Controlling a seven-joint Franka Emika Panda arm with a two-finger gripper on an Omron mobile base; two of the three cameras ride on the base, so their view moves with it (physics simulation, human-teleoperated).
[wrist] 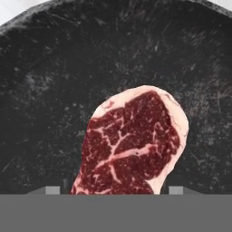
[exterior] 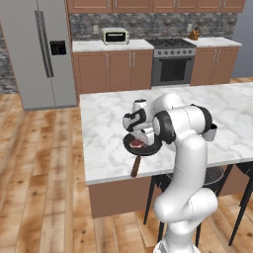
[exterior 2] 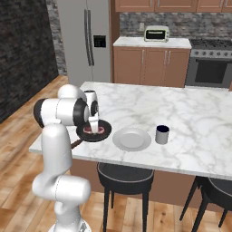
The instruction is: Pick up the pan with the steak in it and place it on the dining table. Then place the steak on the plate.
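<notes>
The white arm rises from the base, bends at a dark-jointed elbow and folds forward and down over the near edge of the dining table. The wrist points the gripper straight down into the pan, just above the steak. Whether its fingers are touching the meat cannot be told.

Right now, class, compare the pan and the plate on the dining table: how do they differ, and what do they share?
The pan is black; the plate is white. The pan has a brown wooden handle that juts toward the table's edge; the plate has none. The pan holds the steak; the plate lies bare. Both are round, similar in width, and rest on the dining table.
</notes>
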